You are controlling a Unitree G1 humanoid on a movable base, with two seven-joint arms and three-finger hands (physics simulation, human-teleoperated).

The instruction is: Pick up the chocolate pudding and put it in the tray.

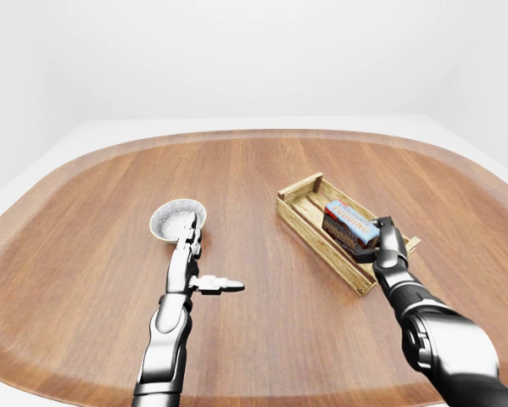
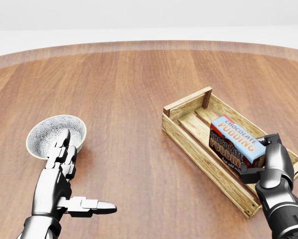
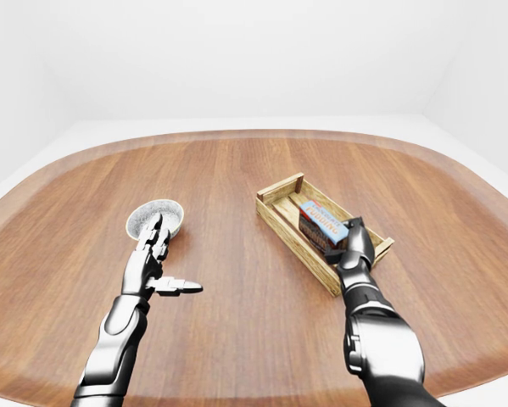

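The chocolate pudding [image 2: 236, 142], a blue and brown box, is held tilted over the wooden slatted tray [image 2: 184, 106] at the right of the head view. My right hand [image 2: 258, 155] comes up from the bottom right and is shut on the box's near end, with fingers [image 2: 269, 142] over its top and the thumb below. At the lower left, my left hand [image 2: 86, 174] hovers open with fingers straight and thumb pointing right, holding nothing.
A patterned grey bowl [image 2: 49, 132] sits on the table just above my left hand's fingertips. The round wooden table [image 2: 139, 89] spreads wide around both; its far edge curves along the top of the head view.
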